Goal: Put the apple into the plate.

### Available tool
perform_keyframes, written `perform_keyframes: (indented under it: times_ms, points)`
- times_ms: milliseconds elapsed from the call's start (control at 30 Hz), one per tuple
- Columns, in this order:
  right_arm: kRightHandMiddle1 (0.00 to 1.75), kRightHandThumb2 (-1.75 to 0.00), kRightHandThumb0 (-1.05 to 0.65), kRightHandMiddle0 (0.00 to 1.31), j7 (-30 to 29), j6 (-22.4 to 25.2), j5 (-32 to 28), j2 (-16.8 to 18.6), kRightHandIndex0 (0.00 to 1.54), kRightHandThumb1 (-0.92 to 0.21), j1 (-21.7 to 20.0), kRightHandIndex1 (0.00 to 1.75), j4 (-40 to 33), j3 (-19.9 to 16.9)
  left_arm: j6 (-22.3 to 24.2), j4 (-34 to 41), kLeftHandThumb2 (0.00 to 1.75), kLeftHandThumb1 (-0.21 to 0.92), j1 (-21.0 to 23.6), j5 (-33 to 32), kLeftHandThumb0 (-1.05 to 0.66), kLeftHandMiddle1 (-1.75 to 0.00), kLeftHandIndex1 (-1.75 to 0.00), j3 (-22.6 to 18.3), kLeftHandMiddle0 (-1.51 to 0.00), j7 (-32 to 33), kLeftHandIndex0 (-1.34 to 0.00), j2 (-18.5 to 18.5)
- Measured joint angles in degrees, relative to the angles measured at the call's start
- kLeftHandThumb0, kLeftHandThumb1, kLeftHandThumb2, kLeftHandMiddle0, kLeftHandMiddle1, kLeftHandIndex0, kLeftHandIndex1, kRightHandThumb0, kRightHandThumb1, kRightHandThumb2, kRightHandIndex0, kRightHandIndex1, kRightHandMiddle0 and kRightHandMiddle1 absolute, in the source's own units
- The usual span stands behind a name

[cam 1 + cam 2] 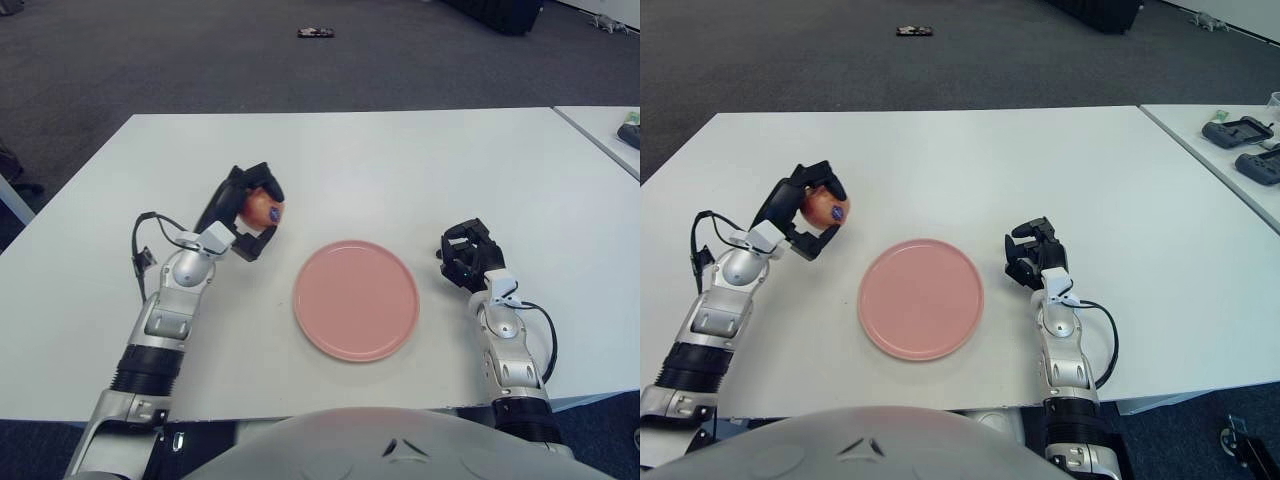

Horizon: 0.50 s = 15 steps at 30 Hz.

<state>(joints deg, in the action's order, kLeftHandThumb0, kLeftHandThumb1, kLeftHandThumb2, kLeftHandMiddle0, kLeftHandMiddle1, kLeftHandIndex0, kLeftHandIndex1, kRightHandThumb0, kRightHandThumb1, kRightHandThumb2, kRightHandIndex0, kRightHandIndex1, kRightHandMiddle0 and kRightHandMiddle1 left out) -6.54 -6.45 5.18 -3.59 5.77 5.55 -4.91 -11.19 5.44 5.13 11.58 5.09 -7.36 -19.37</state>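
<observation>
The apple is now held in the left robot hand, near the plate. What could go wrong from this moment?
1. The left robot hand holds the apple to the left of the pink plate, not over it. An early release would probably drop it on the table, where it may roll.
2. The plate is shallow, so an apple released from high up might roll off it.

The right robot hand shows right of the plate.
</observation>
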Motion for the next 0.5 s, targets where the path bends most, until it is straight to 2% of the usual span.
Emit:
perform_keyframes:
  times_ms: [500]
  points:
    - [1.75, -0.85, -0.38, 0.33, 0.07, -0.1, -0.04, -0.01, 0.51, -0.69, -0.02, 1.4, 0.02, 0.07, -4.34, 3.01, 1.75, -0.11, 0.45, -1.53, 0.0, -1.61, -1.75, 8.88, -0.97, -12.89, -0.7, 0.21]
